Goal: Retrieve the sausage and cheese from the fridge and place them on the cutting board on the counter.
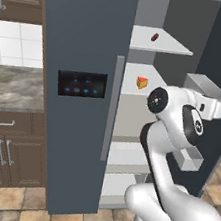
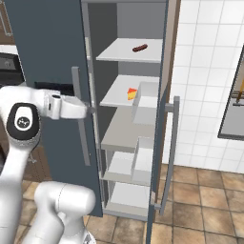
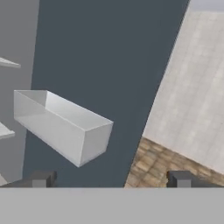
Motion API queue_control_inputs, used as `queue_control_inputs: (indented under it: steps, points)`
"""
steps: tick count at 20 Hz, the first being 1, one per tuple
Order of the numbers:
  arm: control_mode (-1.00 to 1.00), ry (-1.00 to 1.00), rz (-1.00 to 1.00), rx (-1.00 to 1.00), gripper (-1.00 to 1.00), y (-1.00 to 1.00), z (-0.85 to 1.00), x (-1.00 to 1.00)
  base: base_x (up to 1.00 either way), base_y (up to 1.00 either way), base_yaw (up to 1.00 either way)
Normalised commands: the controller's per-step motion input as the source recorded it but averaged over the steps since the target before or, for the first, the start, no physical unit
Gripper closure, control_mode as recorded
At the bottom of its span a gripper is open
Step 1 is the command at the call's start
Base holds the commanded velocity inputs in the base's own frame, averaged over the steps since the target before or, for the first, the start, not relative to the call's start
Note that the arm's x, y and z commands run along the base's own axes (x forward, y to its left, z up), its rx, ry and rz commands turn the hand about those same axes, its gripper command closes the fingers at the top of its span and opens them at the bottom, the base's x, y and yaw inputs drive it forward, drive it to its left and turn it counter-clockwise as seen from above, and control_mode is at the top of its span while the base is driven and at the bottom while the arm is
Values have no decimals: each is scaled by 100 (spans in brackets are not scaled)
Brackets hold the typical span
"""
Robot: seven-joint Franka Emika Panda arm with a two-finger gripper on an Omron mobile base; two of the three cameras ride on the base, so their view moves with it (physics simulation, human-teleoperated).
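Two dark fingertips (image 3: 42, 178) of my claw (image 3: 111, 181) stand spread as wide as they go, released, holding and touching nothing. Ahead of the claw I see the inner face of the open fridge (image 1: 83, 37) door with a white door bin (image 3: 61, 124) on it. Well beyond the claw, inside, the dark red sausage (image 2: 139, 48) lies on the top shelf (image 2: 119, 56), and the yellow-orange cheese (image 2: 131, 93) sits one shelf lower. The marble worktop (image 1: 10, 86) lies far off past the closed door.

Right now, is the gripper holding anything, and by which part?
Nothing. The gripper is open and empty; sausage and cheese sit on fridge shelves.
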Motion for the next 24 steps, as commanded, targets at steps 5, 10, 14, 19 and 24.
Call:
queue_control_inputs:
  steps: [5, 10, 14, 19, 24]
  points:
    - [-100, 2, 21, 0, -100, 37, 0, 0, 0, 0, 0]
    - [-100, 3, 20, 0, -100, 29, 4, 0, 0, 0, 0]
    - [-100, 10, 19, 0, -100, 1, 15, -3, 0, 0, 0]
    - [-100, 17, 19, 0, -100, 0, 16, 0, 0, 0, 0]
    - [-100, 24, 17, 0, -100, 1, 11, 0, 0, 0, 0]
